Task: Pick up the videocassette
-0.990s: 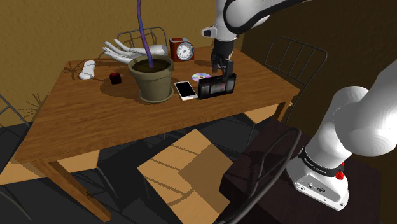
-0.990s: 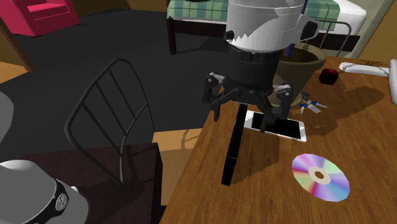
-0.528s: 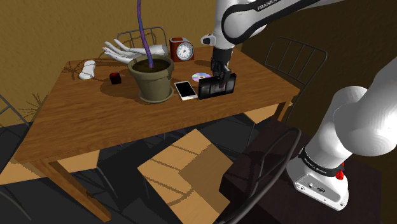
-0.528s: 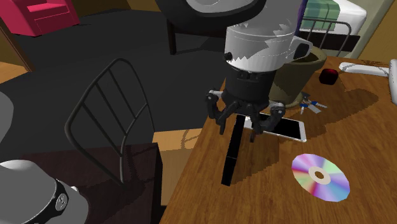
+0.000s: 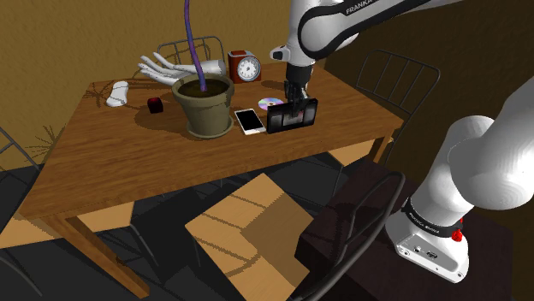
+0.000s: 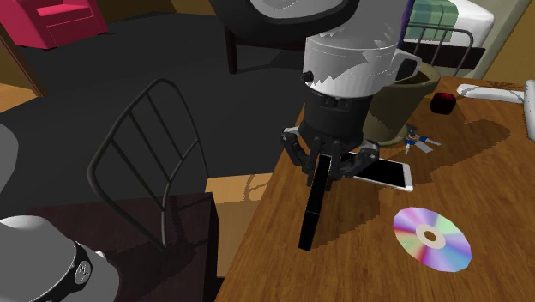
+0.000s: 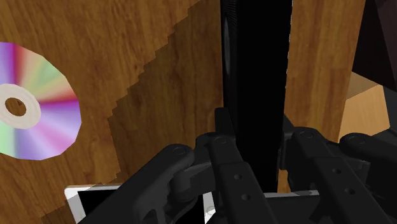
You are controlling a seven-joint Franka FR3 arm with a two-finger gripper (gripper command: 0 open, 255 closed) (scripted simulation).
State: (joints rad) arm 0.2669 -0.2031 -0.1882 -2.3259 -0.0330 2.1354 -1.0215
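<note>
Closest in the shoulder view, at lower right: the dark stand [image 5: 342,231] under the arm's white base, with a wire-backed chair [image 5: 381,205] just in front. Beyond these, the wooden table [image 5: 128,162]. Near the table edge on the stand's side: the black videocassette [image 5: 291,117], upright on a long narrow edge, broad face toward the shoulder camera, pinched from above by the black gripper [image 5: 293,103]. In the second exterior view, the gripper [image 6: 330,172] drawn in tight on the top of the videocassette [image 6: 313,214], one finger on each broad face. In the wrist view, the same clasp at the gripper [image 7: 254,137]: fingers [image 7: 222,130] pressed against both sides of the videocassette [image 7: 254,57], no gap either side. Just past the videocassette, flat on the wood, a white-framed phone [image 6: 386,174]. Near it but apart, a rainbow-sheened disc [image 6: 432,238]. Further along, a small bunch of keys [image 6: 418,141] between the phone and a brown plant pot [image 5: 205,107] with a purple stem. Past the pot, a small red-and-black box [image 5: 155,105]. At the table's far edge, a red clock [image 5: 245,67] beside a white model hand [image 5: 167,68]. Farthest off in the second exterior view, a red armchair [image 6: 60,21] on dark floor.
</note>
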